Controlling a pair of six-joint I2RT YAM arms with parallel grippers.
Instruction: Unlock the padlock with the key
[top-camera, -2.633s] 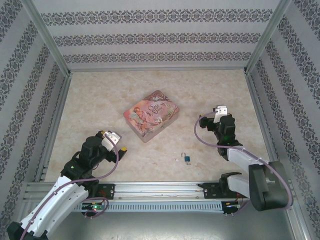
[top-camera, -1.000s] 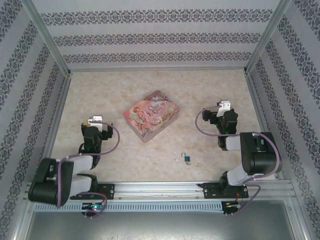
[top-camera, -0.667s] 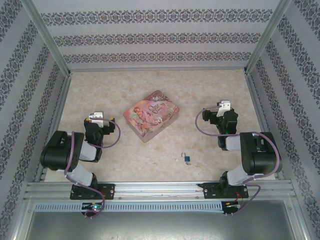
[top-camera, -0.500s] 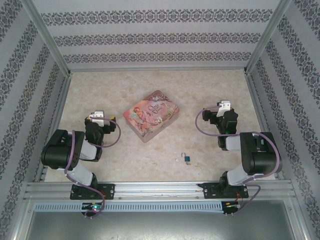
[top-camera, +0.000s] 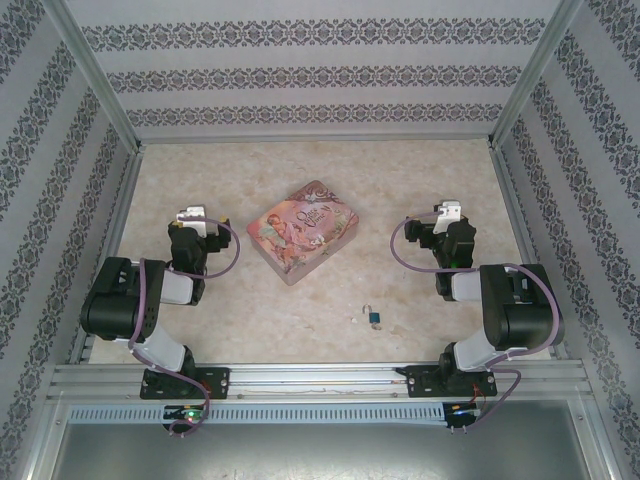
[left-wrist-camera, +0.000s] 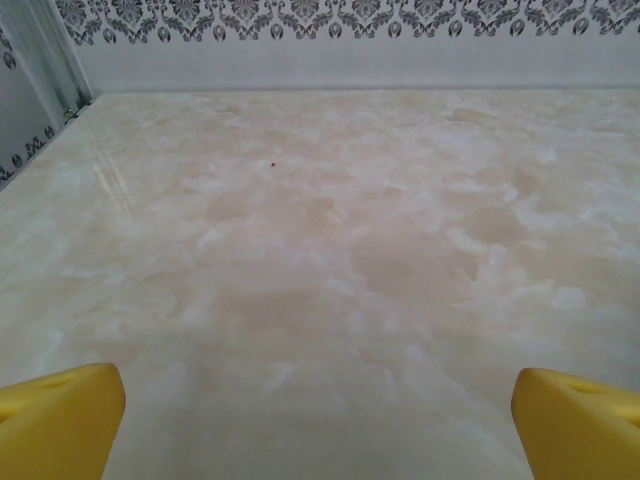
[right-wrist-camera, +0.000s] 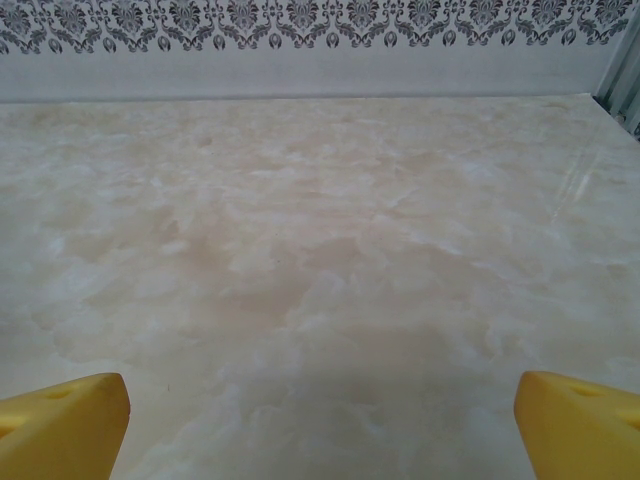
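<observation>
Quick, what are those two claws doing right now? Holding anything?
Left gripper: open, holding nothing.
Right gripper: open, holding nothing.

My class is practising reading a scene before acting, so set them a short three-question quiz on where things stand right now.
1. True or false: the padlock lies on top of the tin.
2. The key lies: A) on the table just left of the padlock; B) behind the tin; C) in the right jaws.
3. Fill in: both arms' jaws stand ____.
Key: 1 false; 2 A; 3 open.
</observation>
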